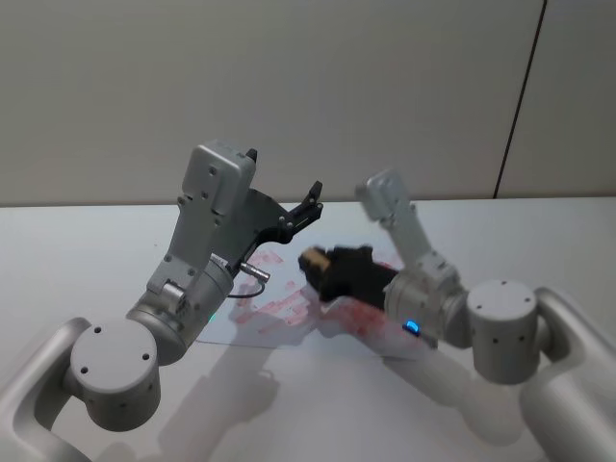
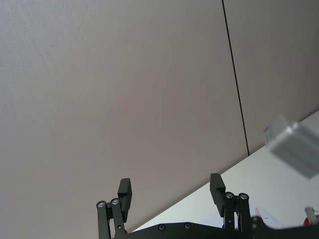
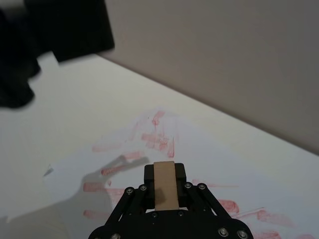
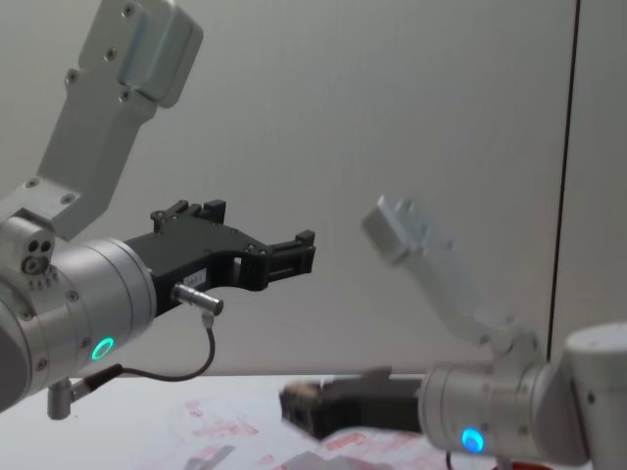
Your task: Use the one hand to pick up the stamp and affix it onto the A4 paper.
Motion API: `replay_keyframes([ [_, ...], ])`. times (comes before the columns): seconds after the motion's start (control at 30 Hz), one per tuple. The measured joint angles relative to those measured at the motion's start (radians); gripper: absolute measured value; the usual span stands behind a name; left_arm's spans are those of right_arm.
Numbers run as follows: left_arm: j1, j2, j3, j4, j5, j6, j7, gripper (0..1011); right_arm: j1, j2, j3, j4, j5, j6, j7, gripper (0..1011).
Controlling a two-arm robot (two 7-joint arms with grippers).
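Left jaws: spread wide, empty, raised well above the worktop (image 1: 87, 250).
Right jaws: clamped on the stamp (image 3: 165, 185), a smooth tan wood block jutting past their tips, over the A4 paper (image 3: 124, 149).
Risk: a tilted descent could print one edge only; the thin sheet, crowded with red smears, could slide or lift with the block.

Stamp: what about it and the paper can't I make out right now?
- Stamp underside: right wrist view, it faces away; inked or not, unclear.
- Paper edges: head view, left arm and right gripper cover them; chest view, bottom edge cuts it.
- Prints under the stamp: head view, right gripper covers them.
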Motion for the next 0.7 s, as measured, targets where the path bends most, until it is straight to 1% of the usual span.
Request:
replay_keyframes([
  [0.1, 0.0, 0.0, 0.0, 0.0, 0.0, 0.0, 0.0, 1001, -0.006, 0.008, 0.01, -0.036, 0.021, -0.003, -0.009, 220],
  [0.17, 0.0, 0.0, 0.0, 0.0, 0.0, 0.0, 0.0, 1001, -0.016, 0.018, 0.021, -0.078, 0.04, -0.002, -0.02, 220],
  [0.27, 0.0, 0.0, 0.0, 0.0, 0.0, 0.0, 0.0, 1002, -0.04, 0.046, 0.046, -0.158, 0.073, 0.007, -0.043, 220],
  [0.33, 0.0, 0.0, 0.0, 0.0, 0.0, 0.0, 0.0, 1001, -0.044, 0.05, 0.049, -0.168, 0.078, 0.009, -0.046, 220],
  [0.43, 0.0, 0.0, 0.0, 0.0, 0.0, 0.0, 0.0, 1001, -0.077, 0.086, 0.075, -0.239, 0.108, 0.026, -0.074, 220],
  [0.7, 0.0, 0.0, 0.0, 0.0, 0.0, 0.0, 0.0, 1002, -0.145, 0.154, 0.116, -0.341, 0.14, 0.064, -0.112, 219],
])
